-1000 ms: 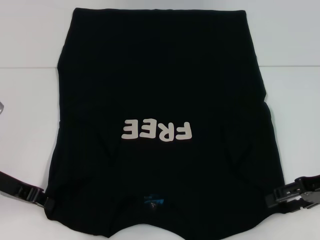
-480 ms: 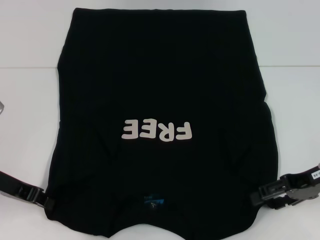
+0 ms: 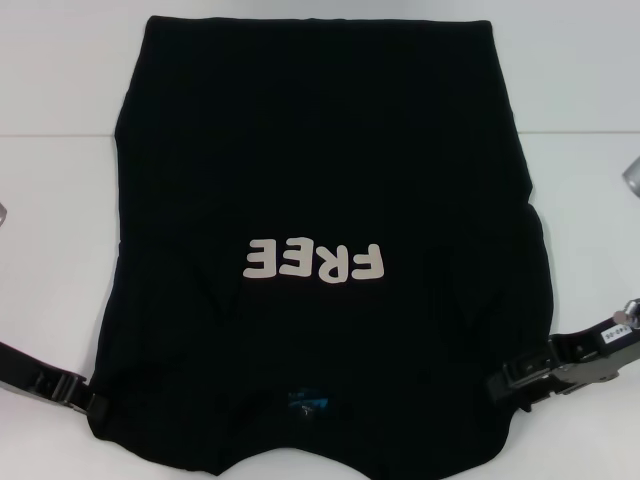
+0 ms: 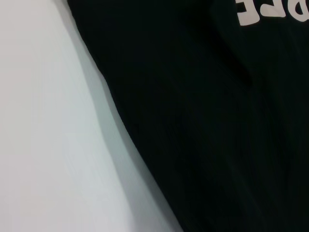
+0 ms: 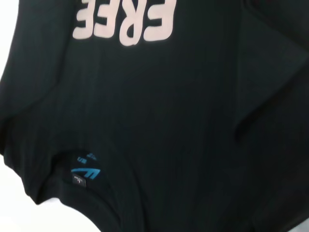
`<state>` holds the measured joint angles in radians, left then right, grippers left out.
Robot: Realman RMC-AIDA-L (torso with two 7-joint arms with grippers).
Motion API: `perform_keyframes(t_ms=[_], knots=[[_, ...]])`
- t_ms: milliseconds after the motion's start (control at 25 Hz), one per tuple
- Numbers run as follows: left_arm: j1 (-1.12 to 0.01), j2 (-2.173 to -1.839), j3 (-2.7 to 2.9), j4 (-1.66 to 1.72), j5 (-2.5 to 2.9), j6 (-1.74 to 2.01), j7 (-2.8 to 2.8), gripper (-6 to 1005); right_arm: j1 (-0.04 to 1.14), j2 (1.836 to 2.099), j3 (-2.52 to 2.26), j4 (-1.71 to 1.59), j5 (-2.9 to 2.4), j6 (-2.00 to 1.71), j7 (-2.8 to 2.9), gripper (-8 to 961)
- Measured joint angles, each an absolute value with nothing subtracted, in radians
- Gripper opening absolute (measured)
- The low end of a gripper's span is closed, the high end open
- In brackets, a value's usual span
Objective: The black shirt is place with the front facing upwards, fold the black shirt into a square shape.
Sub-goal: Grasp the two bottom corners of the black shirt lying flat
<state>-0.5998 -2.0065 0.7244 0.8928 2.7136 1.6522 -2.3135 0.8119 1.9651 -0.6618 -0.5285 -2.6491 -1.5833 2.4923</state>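
The black shirt [image 3: 320,160] lies flat on the white table [image 3: 60,250], front up, with its white "FREE" lettering [image 3: 314,262] upside down to me and its blue neck label [image 3: 307,403] at the near edge. Both sides look tucked in, giving a tall, roughly rectangular shape. My left gripper [image 3: 88,402] sits at the shirt's near left edge. My right gripper [image 3: 500,388] reaches over the shirt's near right edge. The left wrist view shows the shirt's edge [image 4: 217,121] against the table [image 4: 48,121]. In the right wrist view I see the lettering [image 5: 123,21] and label [image 5: 84,171].
A small grey object [image 3: 632,180] pokes in at the right border of the head view and another [image 3: 3,215] at the left border. A seam in the table top runs under the shirt.
My right gripper has slid inward to the left, from over the shirt's near right corner to further in. The left gripper has stayed put, but the shirt's near right corner has shifted inward.
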Motion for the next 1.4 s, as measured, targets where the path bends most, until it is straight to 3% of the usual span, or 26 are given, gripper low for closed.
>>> perform_keyframes(t_ms=[160, 760, 1160, 1400], knots=[[-0.599, -2.006, 0.724, 0.893, 2.714, 1.652, -2.308, 63, 0.834, 1.975, -0.708, -0.519, -2.651, -1.574, 2.509, 810], [-0.599, -2.002, 0.724, 0.882, 2.714, 1.652, -2.304, 63, 0.853, 1.978, -0.751, -0.517, -2.654, -1.572, 2.517, 120], [-0.608, -1.991, 0.721, 0.858, 2.714, 1.665, -2.304, 62, 0.851, 1.963, -0.759, -0.527, -2.654, -1.605, 2.499, 67], [-0.623, -1.966, 0.681, 0.81, 2.699, 1.752, -2.262, 62, 0.845, 1.926, -0.799, -0.529, -2.654, -1.709, 2.457, 56]])
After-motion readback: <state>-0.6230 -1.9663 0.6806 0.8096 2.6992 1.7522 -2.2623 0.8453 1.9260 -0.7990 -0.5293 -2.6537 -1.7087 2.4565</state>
